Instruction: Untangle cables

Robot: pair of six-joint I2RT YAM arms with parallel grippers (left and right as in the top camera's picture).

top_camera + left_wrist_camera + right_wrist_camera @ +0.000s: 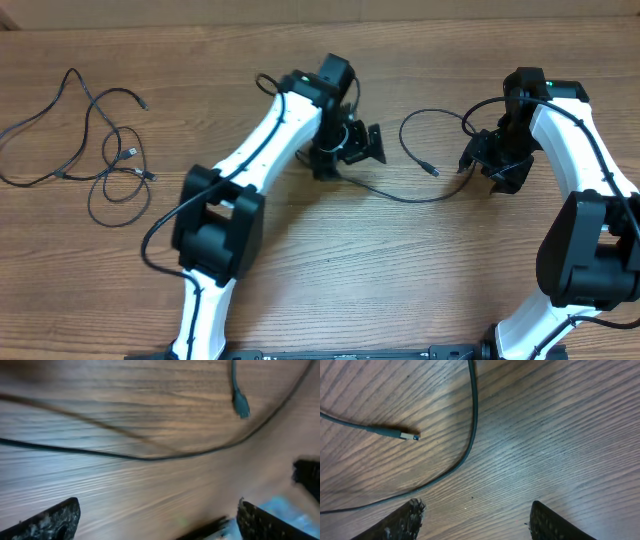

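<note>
Loose cable (400, 197): one end hidden beneath the left gripper (355, 150) in the overhead view.
Left wrist view: partly blurred; plug (241, 405) type unreadable; cable runs off the left and right edges.
Right wrist view: cable leaves by the top and left edges.
Right fingers (400, 522): only the tips show, cut by the bottom edge.
Tangled cables (118, 172): crossings and plug ends too small to resolve; the outermost loop reaches the left edge.

One cable (405, 198) between left gripper (357, 148) and right gripper (490, 162), tangled cables (110, 165) far left
</note>
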